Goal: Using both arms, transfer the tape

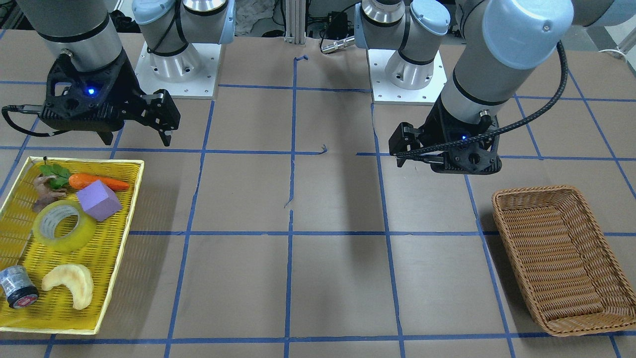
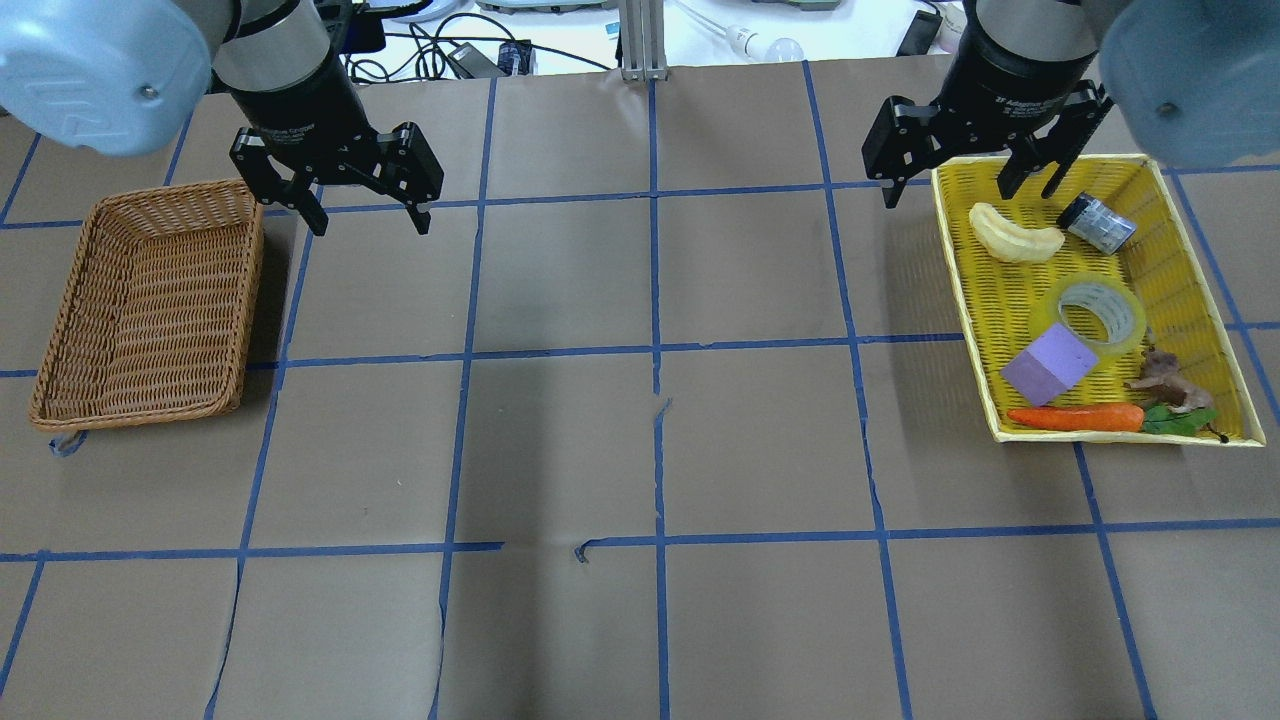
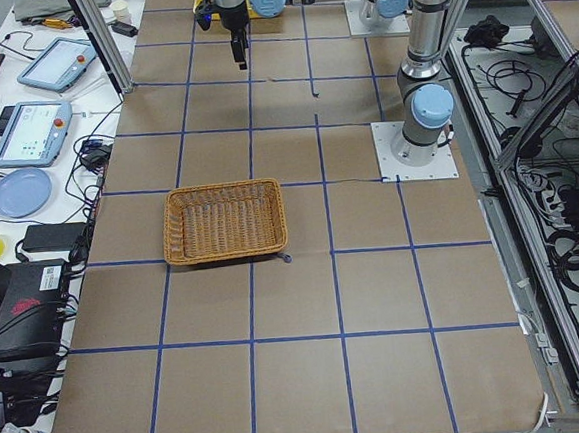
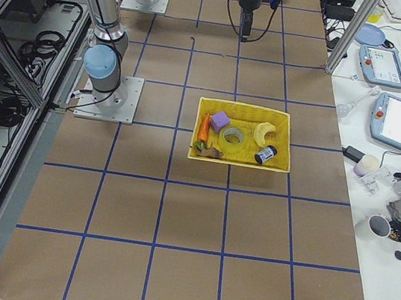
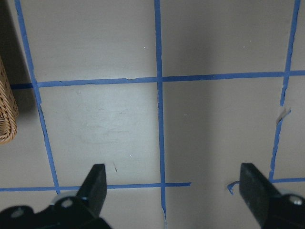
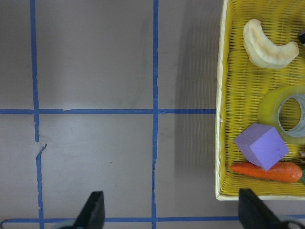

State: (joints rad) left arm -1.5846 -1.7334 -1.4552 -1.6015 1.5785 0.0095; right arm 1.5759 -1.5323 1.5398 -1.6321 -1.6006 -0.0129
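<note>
The tape [image 2: 1100,315], a translucent yellow roll with a pale core, lies flat in the yellow tray [image 2: 965,300] among other items. It also shows in the front view [image 1: 64,226] and at the right edge of the right wrist view [image 6: 286,117]. My right gripper [image 2: 960,195] is open and empty and hangs over the tray's far left corner, apart from the tape. In the front view it [image 1: 136,139] is above the tray's back edge. My left gripper [image 2: 372,225] is open and empty beside the wicker basket [image 2: 178,190].
In the tray lie a purple block [image 2: 1050,365], a carrot [image 2: 1075,418], a pale crescent piece [image 2: 1015,238], a small grey cylinder [image 2: 1097,223] and a brown root with a leaf [image 2: 1165,380]. The brown wicker basket holds nothing. Blue tape lines grid the brown table.
</note>
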